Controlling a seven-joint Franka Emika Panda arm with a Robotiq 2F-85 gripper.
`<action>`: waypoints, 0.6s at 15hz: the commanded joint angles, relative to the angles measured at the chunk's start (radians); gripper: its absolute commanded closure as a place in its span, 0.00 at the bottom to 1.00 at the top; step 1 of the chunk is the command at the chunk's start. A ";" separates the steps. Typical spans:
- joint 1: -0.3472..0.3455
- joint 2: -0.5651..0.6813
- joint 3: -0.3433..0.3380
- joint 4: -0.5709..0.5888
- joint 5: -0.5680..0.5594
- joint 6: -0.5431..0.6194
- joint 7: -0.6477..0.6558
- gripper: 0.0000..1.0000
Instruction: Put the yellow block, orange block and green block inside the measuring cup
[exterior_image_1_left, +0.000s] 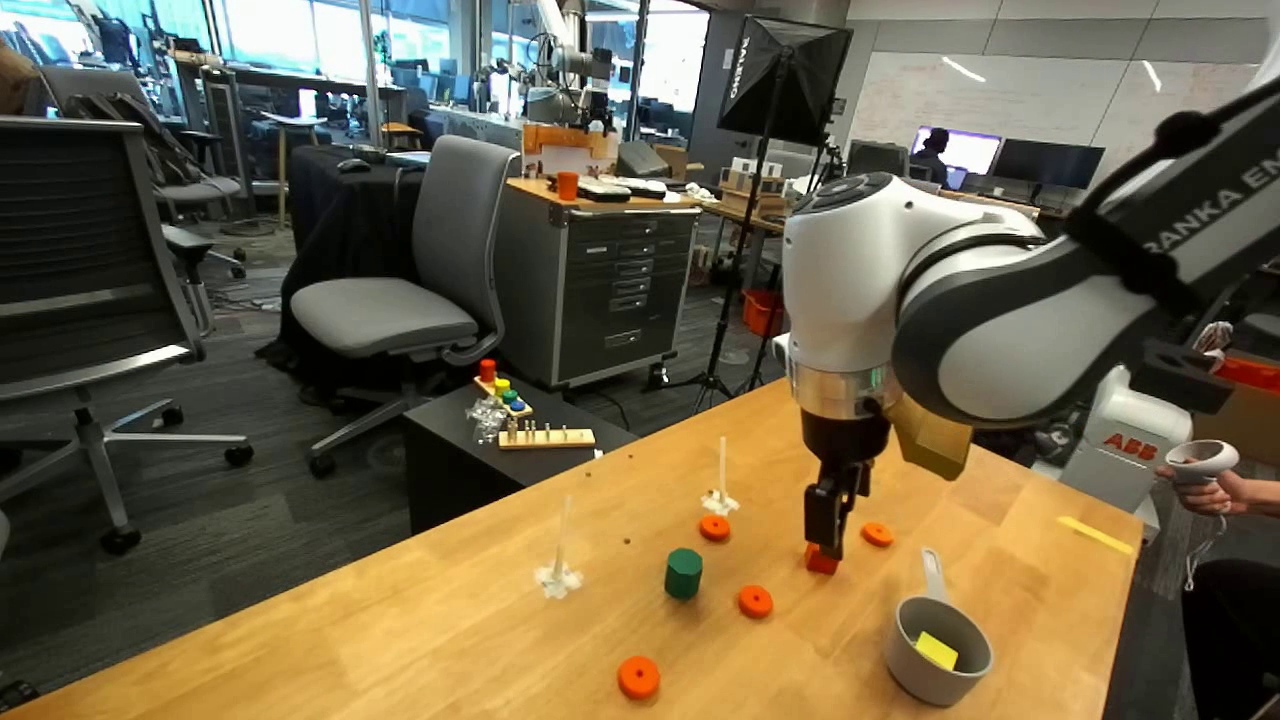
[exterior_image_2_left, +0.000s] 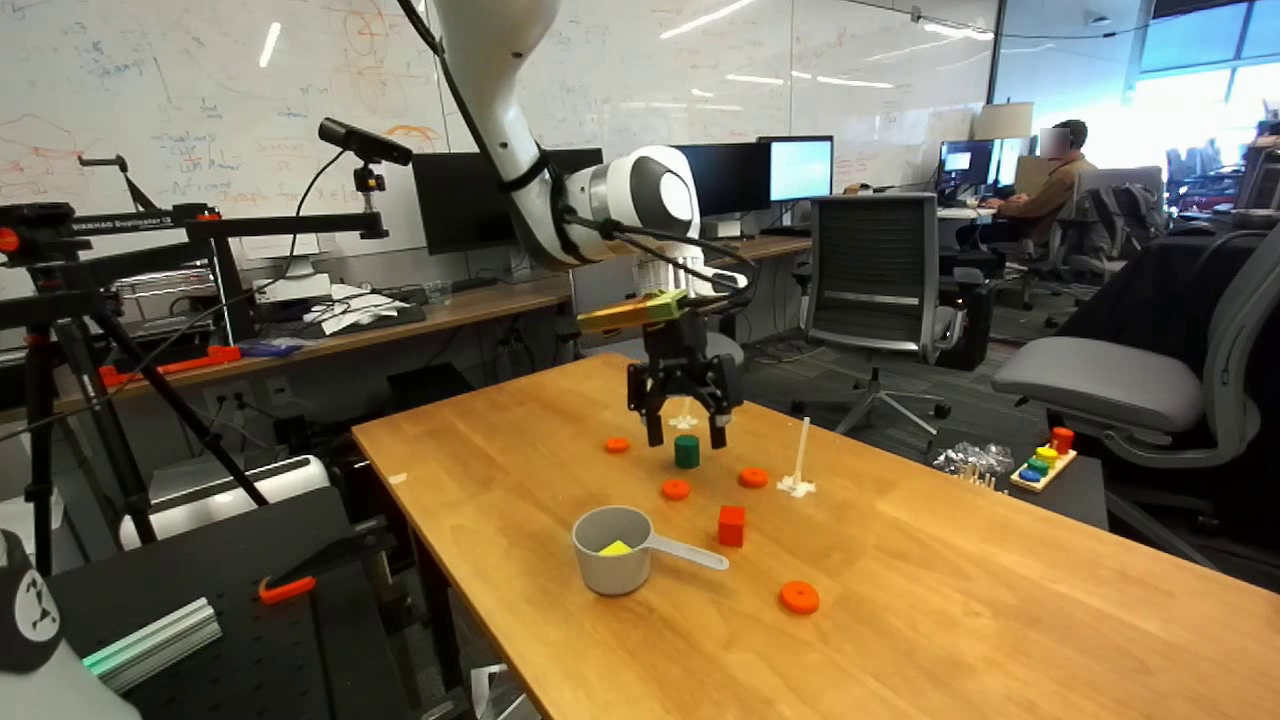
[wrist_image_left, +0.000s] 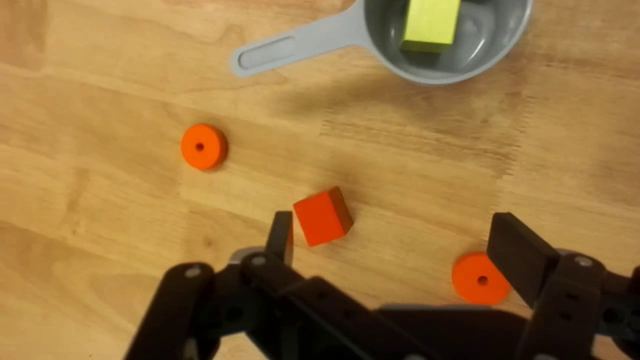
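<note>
With the gripper (wrist_image_left: 392, 219) spread wide and holding nothing, the orange block (wrist_image_left: 321, 219) on the table (wrist_image_left: 415, 150), outside the cup (exterior_image_2_left: 613, 573), looks light and stiff, best pinched across opposite side faces.

Four orange discs (exterior_image_1_left: 638, 681) lie flat, apart, on the wooden desk (exterior_image_1_left: 350, 640). Two pale rods (exterior_image_1_left: 722, 465) stand upright; one yellow strip (exterior_image_1_left: 1096, 535) lies near an edge. Beyond stands a drawer cabinet (exterior_image_1_left: 622, 285).

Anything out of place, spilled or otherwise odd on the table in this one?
No spill that I can see. The oddity is two thin pale rods standing on the table in ragged white patches: they look makeshift, and the task mentions neither.
</note>
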 joint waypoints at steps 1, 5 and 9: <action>-0.046 0.131 0.022 0.208 -0.014 -0.129 -0.213 0.00; -0.063 0.248 0.007 0.368 -0.033 -0.196 -0.322 0.00; -0.072 0.350 0.002 0.473 -0.034 -0.201 -0.359 0.00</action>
